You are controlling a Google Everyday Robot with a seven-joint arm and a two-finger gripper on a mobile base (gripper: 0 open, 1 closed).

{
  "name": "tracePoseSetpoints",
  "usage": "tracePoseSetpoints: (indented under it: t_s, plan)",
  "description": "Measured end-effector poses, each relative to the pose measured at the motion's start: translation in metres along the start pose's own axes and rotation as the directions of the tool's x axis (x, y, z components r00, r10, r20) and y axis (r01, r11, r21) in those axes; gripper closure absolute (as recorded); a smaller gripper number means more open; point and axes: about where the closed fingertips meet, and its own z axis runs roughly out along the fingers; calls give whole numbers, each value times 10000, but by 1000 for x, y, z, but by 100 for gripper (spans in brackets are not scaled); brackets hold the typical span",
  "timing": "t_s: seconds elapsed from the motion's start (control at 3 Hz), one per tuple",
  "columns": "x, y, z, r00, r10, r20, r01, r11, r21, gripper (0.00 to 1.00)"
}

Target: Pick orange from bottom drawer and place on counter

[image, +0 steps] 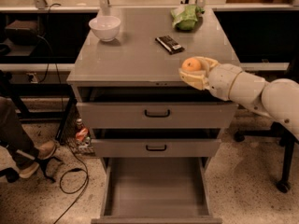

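1. We count 1 orange (190, 64), clasped in 1 gripper (193, 69) at the front right edge of the counter (126, 59).
2. We count 1 counter over 3 grey drawers: 2 shallow drawers (117, 115) with black handles and 1 bottom drawer (156, 190) (the deepest, pulled out).
3. On top we find 1 white bowl (104, 28), 1 green bag (185, 17) and 1 dark flat packet (169, 44).
4. On the floor at the left, we spot 2 shoes (36, 157).
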Motion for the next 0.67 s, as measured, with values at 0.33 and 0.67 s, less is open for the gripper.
tracePoseSetpoints:
  t_s: [0.33, 0.67]
  plan:
    - [5, -17, 37, 9997, 260, -20, -260, 9994, -242, 100]
    - [6, -30, 70, 9979, 652, -38, -653, 9960, -604, 100]
